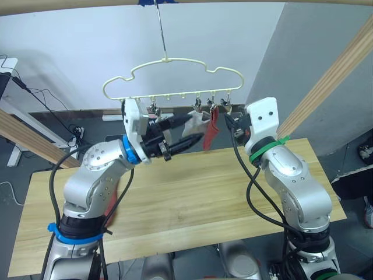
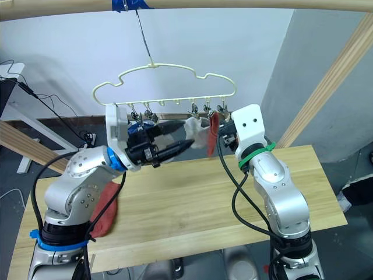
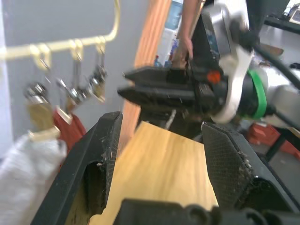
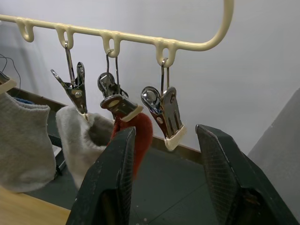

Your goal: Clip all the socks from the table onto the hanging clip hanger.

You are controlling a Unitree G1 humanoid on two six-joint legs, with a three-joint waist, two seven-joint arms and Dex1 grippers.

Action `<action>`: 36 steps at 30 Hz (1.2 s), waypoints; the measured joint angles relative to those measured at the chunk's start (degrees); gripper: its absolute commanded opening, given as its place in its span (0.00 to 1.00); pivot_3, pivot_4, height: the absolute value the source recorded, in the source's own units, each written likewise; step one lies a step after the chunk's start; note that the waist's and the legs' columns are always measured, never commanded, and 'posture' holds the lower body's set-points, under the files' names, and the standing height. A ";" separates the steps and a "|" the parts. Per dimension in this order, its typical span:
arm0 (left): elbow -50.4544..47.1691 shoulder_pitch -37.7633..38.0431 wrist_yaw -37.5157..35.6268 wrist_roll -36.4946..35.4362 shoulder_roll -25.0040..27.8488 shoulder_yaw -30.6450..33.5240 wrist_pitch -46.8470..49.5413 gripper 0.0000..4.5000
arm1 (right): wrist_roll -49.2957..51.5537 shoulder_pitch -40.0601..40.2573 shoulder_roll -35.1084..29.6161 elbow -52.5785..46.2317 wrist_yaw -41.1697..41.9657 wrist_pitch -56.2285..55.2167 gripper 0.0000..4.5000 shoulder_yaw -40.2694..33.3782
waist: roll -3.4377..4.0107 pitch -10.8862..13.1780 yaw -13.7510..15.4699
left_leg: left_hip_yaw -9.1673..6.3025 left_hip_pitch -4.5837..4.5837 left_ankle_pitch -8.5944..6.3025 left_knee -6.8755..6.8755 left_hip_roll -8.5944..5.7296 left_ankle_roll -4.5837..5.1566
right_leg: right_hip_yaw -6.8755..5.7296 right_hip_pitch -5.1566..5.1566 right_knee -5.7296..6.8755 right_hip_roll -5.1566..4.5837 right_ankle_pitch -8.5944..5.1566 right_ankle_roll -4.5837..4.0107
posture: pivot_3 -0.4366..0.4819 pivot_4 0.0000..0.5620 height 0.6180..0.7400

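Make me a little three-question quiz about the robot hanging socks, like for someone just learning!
1. True or false: the end clip on the clip hanger, nearest the right gripper, already holds a sock.
2. What colour is the sock on the clip beside that end clip?
A. rust-red
B. blue
C. green
3. Fill in: the left gripper has its fingers ____.

Key
1. False: the end clip hangs bare.
2. A. A light grey sock hangs on the next clip along.
3. Open, with a wide gap between them.

Right pincer [image 4: 161, 180] spread beneath clip hanger [image 4: 140, 40]; rust-red sock [image 4: 139, 140] clipped.
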 measured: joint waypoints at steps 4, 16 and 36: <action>0.31 -0.41 -0.05 0.14 0.05 0.04 0.00 0.66 | -0.10 -1.25 0.58 2.62 -0.11 -1.04 0.47 0.01 | 0.02 -0.01 -0.02 | 0.03 0.00 0.00 -0.02 0.00 0.00 | 0.02 -0.02 0.00 -0.01 0.00 0.00 | 0.22 0.45 0.97; 0.64 -0.79 -0.09 2.07 0.06 -0.02 -0.21 0.66 | -1.92 -4.79 2.78 8.03 -0.62 -2.79 0.47 0.03 | 0.02 -0.03 0.15 | 0.01 0.00 0.00 -0.02 0.00 0.00 | 0.00 -0.02 0.01 -0.03 0.02 -0.04 | 0.22 0.45 0.97; 2.68 -1.18 -1.35 3.75 0.06 -0.08 -1.44 0.66 | -2.12 -7.34 8.22 14.77 -2.92 -6.58 0.47 -1.99 | 0.02 -0.06 0.07 | 0.00 0.00 0.00 -0.01 0.01 0.00 | -0.01 -0.02 0.03 -0.03 0.04 -0.06 | 0.22 0.44 0.97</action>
